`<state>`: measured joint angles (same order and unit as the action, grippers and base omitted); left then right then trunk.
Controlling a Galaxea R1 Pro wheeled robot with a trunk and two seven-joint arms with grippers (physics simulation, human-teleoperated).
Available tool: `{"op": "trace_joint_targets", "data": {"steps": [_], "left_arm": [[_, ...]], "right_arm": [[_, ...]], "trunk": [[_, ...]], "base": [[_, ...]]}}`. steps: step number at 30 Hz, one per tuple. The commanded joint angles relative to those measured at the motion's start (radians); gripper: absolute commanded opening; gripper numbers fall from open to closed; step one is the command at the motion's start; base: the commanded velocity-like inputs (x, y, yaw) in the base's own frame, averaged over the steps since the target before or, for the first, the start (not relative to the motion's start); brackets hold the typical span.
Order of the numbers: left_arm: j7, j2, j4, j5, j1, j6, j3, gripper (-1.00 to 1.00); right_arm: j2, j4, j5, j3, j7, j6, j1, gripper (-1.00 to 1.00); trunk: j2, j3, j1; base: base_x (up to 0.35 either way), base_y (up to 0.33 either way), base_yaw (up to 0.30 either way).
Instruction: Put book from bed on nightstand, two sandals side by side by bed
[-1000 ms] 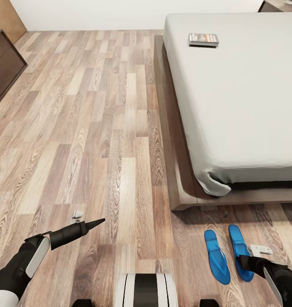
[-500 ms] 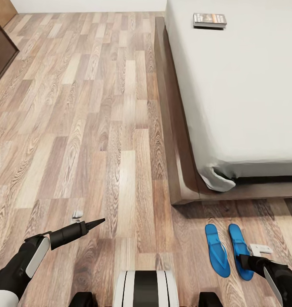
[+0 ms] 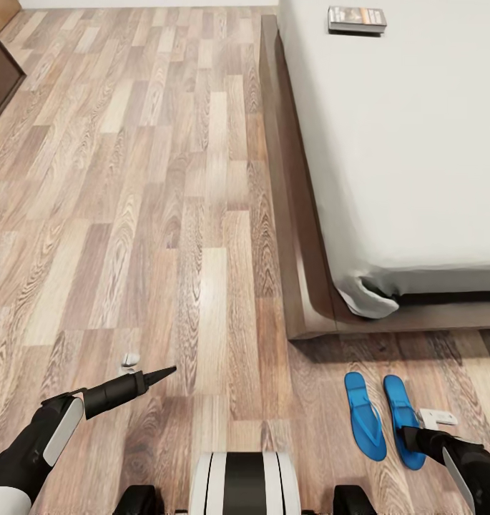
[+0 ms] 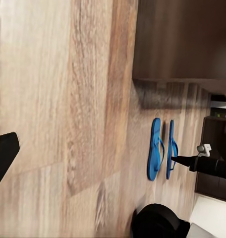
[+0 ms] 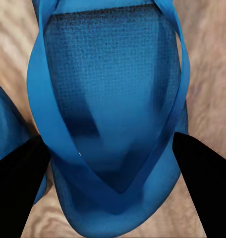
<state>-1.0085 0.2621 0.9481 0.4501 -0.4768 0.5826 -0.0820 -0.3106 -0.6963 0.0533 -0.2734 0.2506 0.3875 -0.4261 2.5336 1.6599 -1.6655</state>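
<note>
- Head view: we see the book (image 3: pixel 356 19) lying on the bed (image 3: pixel 416 143) near its far edge and two blue sandals (image 3: pixel 383 416) side by side on the plank floor (image 3: pixel 166 214) past the bed's foot corner.
- Right wrist view: our right gripper (image 5: pixel 113 163) spreads wide, its dark fingers (image 5: pixel 204 173) straddling one sandal's toe end.
- Left gripper (image 3: pixel 148 378) hovers low over bare floor, pointing toward the bed; we cannot tell whether it is parted.
</note>
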Motion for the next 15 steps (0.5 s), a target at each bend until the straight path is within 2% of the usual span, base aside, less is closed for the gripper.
{"op": "trace_joint_targets", "data": {"steps": [1, 7, 12, 15], "left_arm": [[-0.001, 0.000, 0.000, 0.005, 0.000, 0.008, 0.000, 1.00], [-0.001, 0.000, 0.000, 0.005, 0.000, 0.008, 0.000, 1.00], [-0.001, 0.000, 0.000, 0.005, 0.000, 0.008, 0.000, 1.00], [-0.001, 0.000, 0.000, 0.005, 0.000, 0.008, -0.001, 1.00]], "right_arm": [[0.001, -0.002, 0.005, -0.004, 0.007, 0.005, 0.000, -1.00], [0.000, -0.001, 0.005, -0.004, 0.007, 0.005, 0.000, -1.00], [0.001, -0.002, 0.005, -0.004, 0.008, 0.004, 0.000, -1.00], [0.001, -0.053, 0.004, -0.002, 0.008, 0.001, 0.000, -1.00]], "trunk": [[0.000, 0.004, 0.000], [0.002, 0.028, -0.003], [0.002, 0.028, -0.003], [0.002, 0.028, -0.003]], "base": [[0.000, 0.000, 0.000], [0.000, 0.000, 0.000], [0.000, 0.000, 0.000], [0.000, 0.000, 0.000]]}}
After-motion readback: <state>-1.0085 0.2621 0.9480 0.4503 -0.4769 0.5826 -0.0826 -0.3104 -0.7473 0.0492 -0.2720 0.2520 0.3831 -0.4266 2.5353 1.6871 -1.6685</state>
